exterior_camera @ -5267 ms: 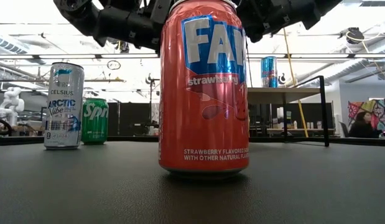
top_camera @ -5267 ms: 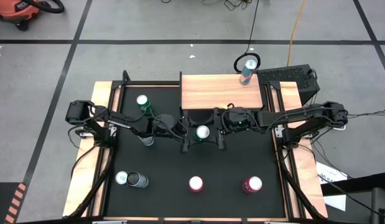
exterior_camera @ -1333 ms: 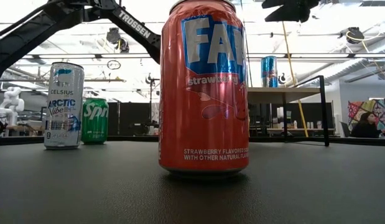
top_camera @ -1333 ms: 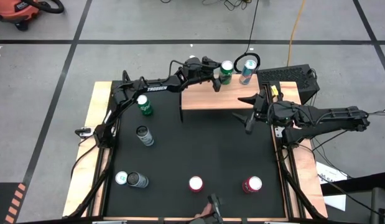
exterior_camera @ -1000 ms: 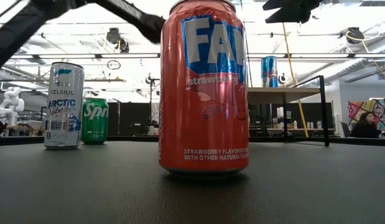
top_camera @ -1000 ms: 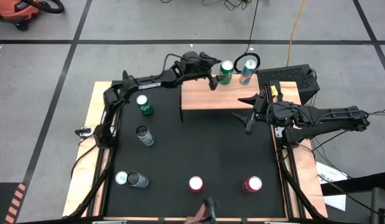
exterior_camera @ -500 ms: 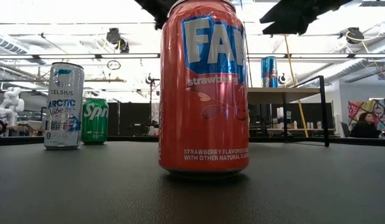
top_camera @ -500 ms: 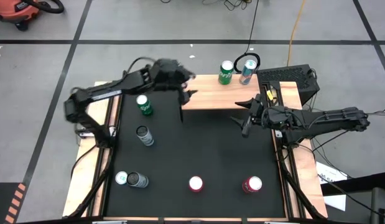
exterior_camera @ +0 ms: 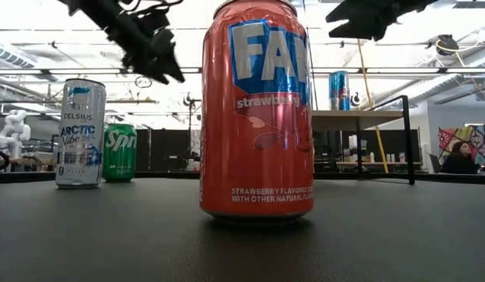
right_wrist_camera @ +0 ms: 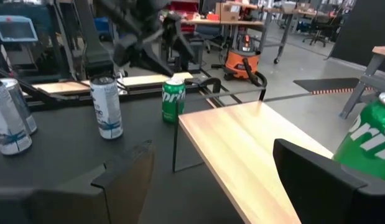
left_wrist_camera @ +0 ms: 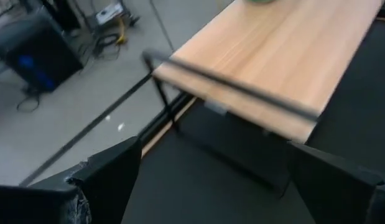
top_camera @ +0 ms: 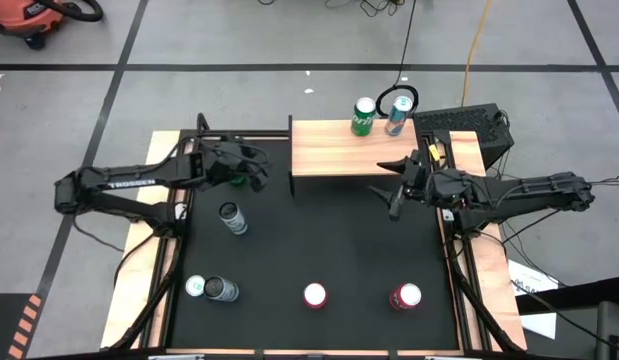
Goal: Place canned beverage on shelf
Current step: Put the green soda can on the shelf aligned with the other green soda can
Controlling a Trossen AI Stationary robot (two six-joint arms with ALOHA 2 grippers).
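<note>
The light-wood shelf [top_camera: 355, 150] stands at the table's far edge. A green can [top_camera: 363, 116] and a blue can [top_camera: 395, 118] stand upright on its far right part. The green can also shows in the right wrist view [right_wrist_camera: 368, 144]. My left gripper [top_camera: 257, 172] is open and empty, above the table left of the shelf; its wrist view faces the shelf [left_wrist_camera: 273, 56]. My right gripper [top_camera: 393, 190] is open and empty, near the shelf's right front corner.
A second green can [right_wrist_camera: 173, 98] stands on the table left of the shelf, beneath my left arm. A silver can [top_camera: 231, 217] stands nearer. Two cans [top_camera: 209, 288] stand near left, and two red cans [top_camera: 315, 295] [top_camera: 405, 296] stand along the near edge. A black box [top_camera: 467, 122] sits right of the shelf.
My left gripper has drawn away from the green can on the shelf, swinging toward the table's left and near side, and now hangs over the table left of the shelf. The green can stays upright beside the blue can.
</note>
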